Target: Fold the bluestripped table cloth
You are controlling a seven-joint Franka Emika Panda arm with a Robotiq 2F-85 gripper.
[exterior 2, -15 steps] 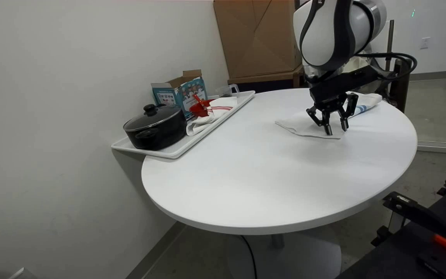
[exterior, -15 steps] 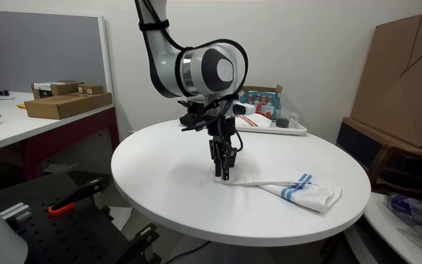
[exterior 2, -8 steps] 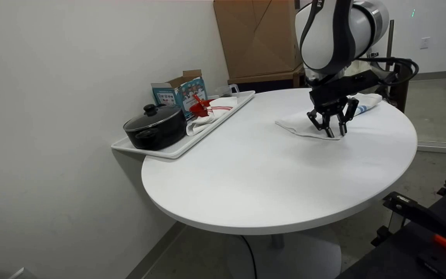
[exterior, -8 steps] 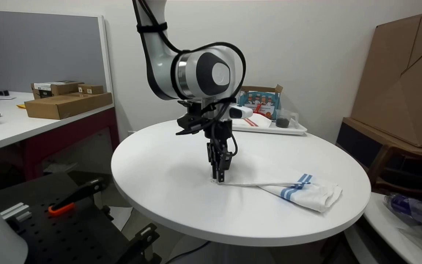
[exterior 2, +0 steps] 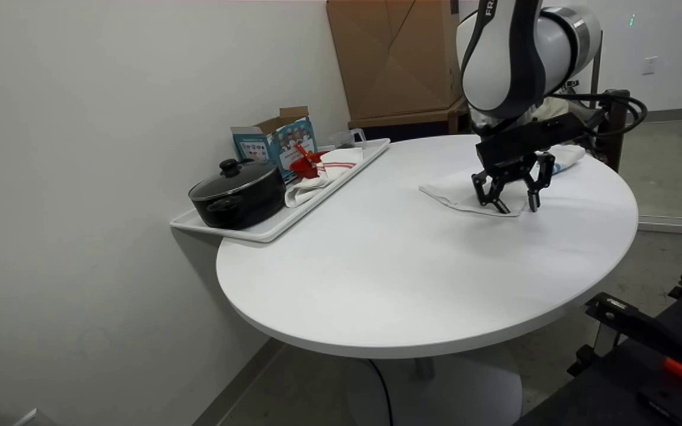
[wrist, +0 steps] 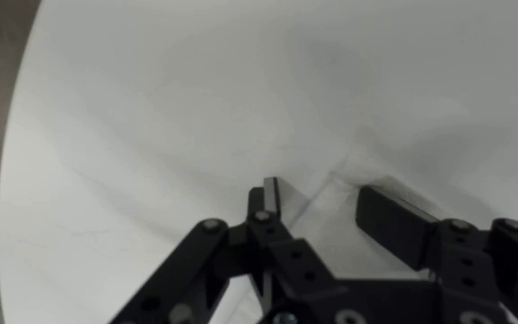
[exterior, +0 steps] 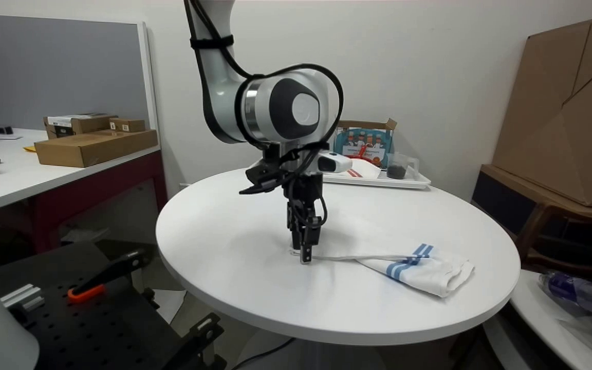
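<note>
The white cloth with blue stripes lies on the round white table (exterior 2: 376, 284). In an exterior view, its bunched, folded end with the blue stripes (exterior: 422, 272) is at the right, and a flat white part reaches left to my gripper (exterior: 301, 254). In an exterior view a corner of the flat cloth (exterior 2: 450, 192) lies under my gripper (exterior 2: 518, 207). In the wrist view my gripper (wrist: 317, 184) is open. The cloth's edge and corner (wrist: 331, 225) show between its fingers; the right finger is over the cloth, the left finger just outside its edge. The fingertips are low, near the table.
A white tray (exterior 2: 276, 228) at the table's wall side holds a black pot (exterior 2: 237, 201), a box (exterior 2: 298, 139), a red item (exterior 2: 305, 168), a red-striped cloth (exterior 2: 341, 158) and a clear cup (exterior 2: 346, 140). Large cardboard (exterior: 568, 113) stands beyond the table.
My gripper has moved slightly left in the exterior view with the striped end. Its fingers came nearer together, then spread wider. The cloth has slid slightly left there.
</note>
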